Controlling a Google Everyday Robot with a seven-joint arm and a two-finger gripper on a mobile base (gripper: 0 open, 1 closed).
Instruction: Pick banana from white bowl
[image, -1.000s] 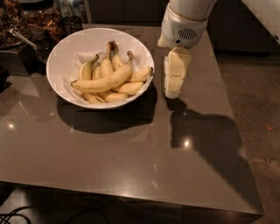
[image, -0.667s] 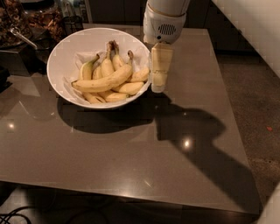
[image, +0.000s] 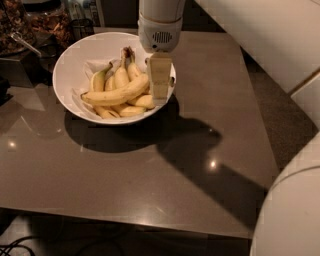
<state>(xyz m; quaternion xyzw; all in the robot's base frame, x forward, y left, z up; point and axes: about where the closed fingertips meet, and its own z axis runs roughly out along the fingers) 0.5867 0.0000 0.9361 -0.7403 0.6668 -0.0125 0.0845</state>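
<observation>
While my gripper (image: 159, 82) hangs above the right rim of the white bowl (image: 64, 67), the banana (image: 117, 92) lies just to its left, stretched crosswise on top of the heap. It is the long, pale-yellow one, gently curved, with one dark tip pointing toward the left edge of the bench (image: 150, 175) and the other end running up to my gripper. In the camera view that right end meets the pale slab of my gripper; whether the two touch I cannot tell. Whether my jaws are spread or pressed together I cannot tell either, since they show as one flat block pointing straight down. Nothing is carried in them that I can see.

The white bowl stands near the far left corner of the bench, lined with white paper (image: 87, 67). Under and behind the banana lie the other bananas (image: 125, 75), their stems pointing toward the far edge, one with a greenish stem (image: 102, 70). My arm's shadow (image: 200, 155) falls across the bench toward the near right corner.
</observation>
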